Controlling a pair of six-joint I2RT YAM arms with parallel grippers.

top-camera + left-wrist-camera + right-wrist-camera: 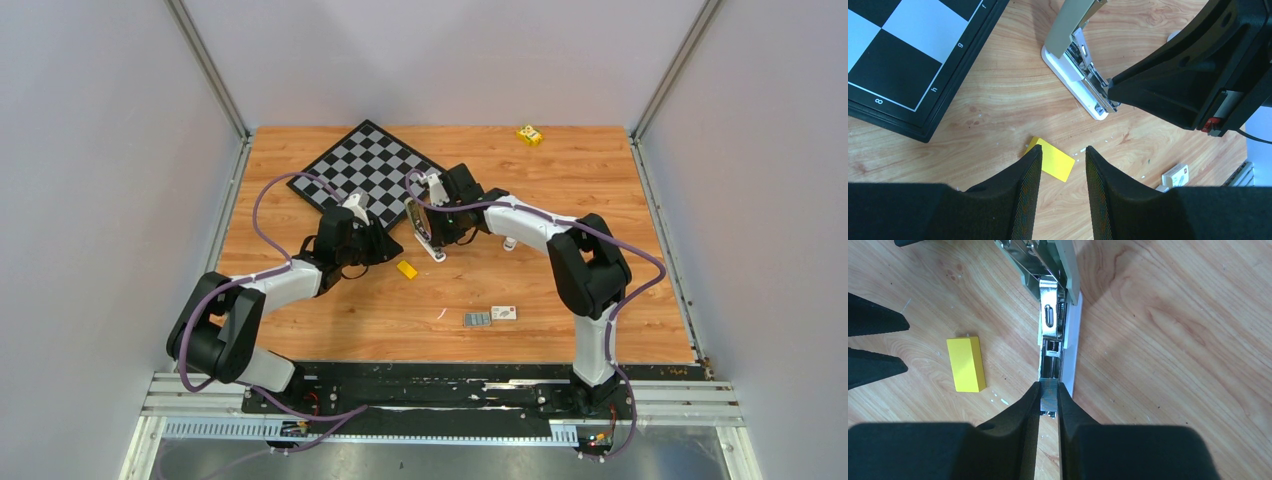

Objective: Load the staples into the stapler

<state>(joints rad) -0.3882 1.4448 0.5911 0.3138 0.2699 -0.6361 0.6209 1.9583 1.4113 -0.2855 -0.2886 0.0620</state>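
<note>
The stapler (424, 232) lies open on the table beside the chessboard, its grey-olive top hinged up and its shiny tray (1050, 325) exposed. My right gripper (1049, 386) is shut on a short silvery strip of staples (1049, 396) and holds it at the near end of the tray, touching or just above it. In the top view this gripper (438, 238) is over the stapler's white base. More staple strips (477, 319) lie near the front. My left gripper (1063, 150) is open and empty above the yellow block (1055, 161), just left of the stapler (1078, 75).
A chessboard (368, 165) lies at the back left, close to both wrists. A small white labelled box (504, 313) sits next to the loose staples. A yellow item (529, 134) is at the far edge. A small white object (510, 243) lies under the right forearm.
</note>
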